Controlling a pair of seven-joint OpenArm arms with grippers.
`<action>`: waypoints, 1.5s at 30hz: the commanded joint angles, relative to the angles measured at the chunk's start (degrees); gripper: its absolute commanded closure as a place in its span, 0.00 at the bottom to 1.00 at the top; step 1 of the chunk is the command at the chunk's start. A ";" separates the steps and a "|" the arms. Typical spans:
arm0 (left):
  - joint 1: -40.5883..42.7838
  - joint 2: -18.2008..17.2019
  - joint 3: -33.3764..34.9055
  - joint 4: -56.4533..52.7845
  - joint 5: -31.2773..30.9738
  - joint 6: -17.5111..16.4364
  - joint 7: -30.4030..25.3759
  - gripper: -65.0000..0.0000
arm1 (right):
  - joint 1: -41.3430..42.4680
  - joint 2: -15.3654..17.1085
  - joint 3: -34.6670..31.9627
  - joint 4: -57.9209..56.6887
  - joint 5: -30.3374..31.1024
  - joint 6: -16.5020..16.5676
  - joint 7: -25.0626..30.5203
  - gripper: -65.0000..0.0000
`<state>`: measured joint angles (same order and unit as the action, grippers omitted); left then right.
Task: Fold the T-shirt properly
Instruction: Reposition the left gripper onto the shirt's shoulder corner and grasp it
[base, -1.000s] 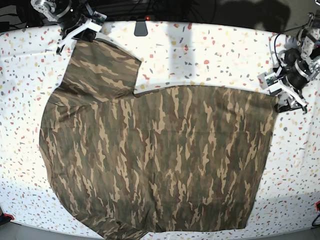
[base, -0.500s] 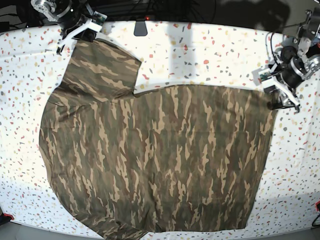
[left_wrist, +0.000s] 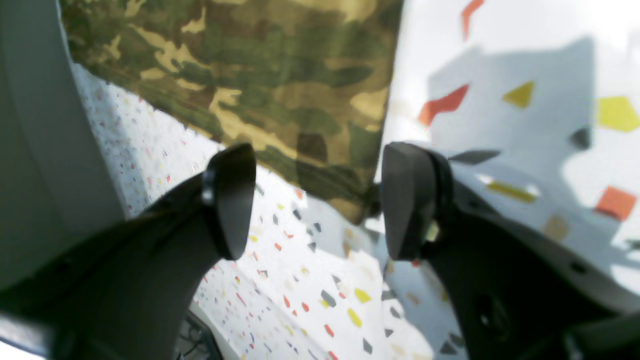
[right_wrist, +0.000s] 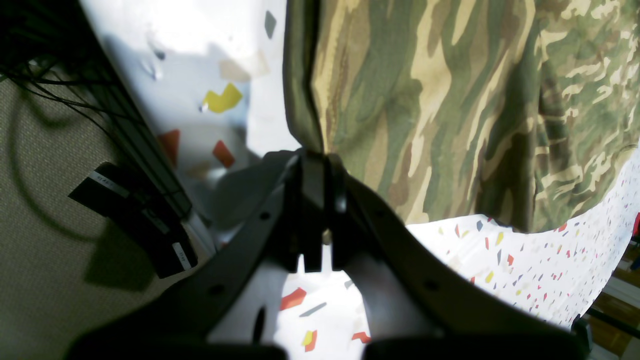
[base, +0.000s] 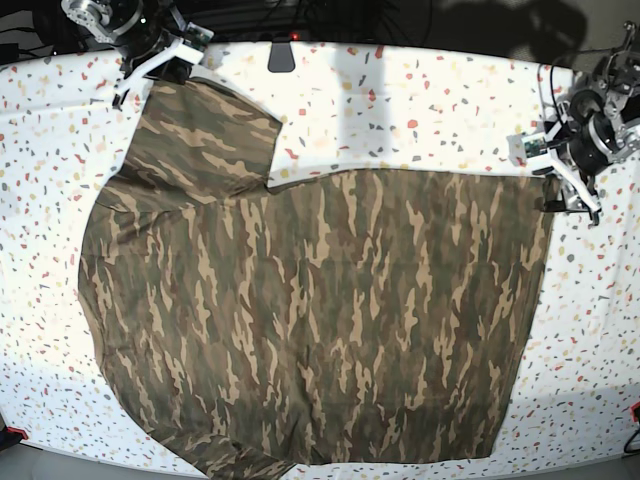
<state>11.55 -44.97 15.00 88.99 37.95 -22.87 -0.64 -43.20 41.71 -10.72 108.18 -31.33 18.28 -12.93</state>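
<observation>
The camouflage T-shirt (base: 320, 320) lies spread flat on the speckled white table (base: 420, 100), with one sleeve pointing to the back left. My right gripper (base: 150, 75) is at that sleeve's end. In the right wrist view it (right_wrist: 316, 165) is shut on the cloth edge of the T-shirt (right_wrist: 450, 100). My left gripper (base: 565, 200) is at the shirt's back right hem corner. In the left wrist view it (left_wrist: 320, 200) is open, and the corner of the T-shirt (left_wrist: 280, 75) hangs between the two pads, close to the right fingertip (left_wrist: 402, 200).
A black object (base: 281, 55) sits at the table's back edge, with cables behind it. The shirt's lower edge reaches the table's front edge (base: 400, 470). Bare table lies at the back middle and along the right side (base: 600, 330).
My left arm has shifted a little toward the back at the shirt's right corner. The right arm and the shirt have not moved.
</observation>
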 joint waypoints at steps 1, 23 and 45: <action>-0.61 -1.25 -0.57 0.55 -0.02 0.81 -0.28 0.42 | -0.31 0.66 0.20 0.66 0.02 -0.74 0.46 1.00; -5.86 -1.88 11.04 -3.13 2.97 1.90 7.69 1.00 | -0.31 0.66 0.17 0.66 0.02 -0.74 0.46 1.00; -5.92 -1.88 10.97 -3.08 2.97 1.95 7.74 1.00 | -0.28 0.66 0.20 0.68 0.04 -6.51 -1.36 1.00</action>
<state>6.04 -45.71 26.37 85.49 40.71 -20.99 6.61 -43.22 41.71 -10.72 108.20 -31.24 12.84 -14.63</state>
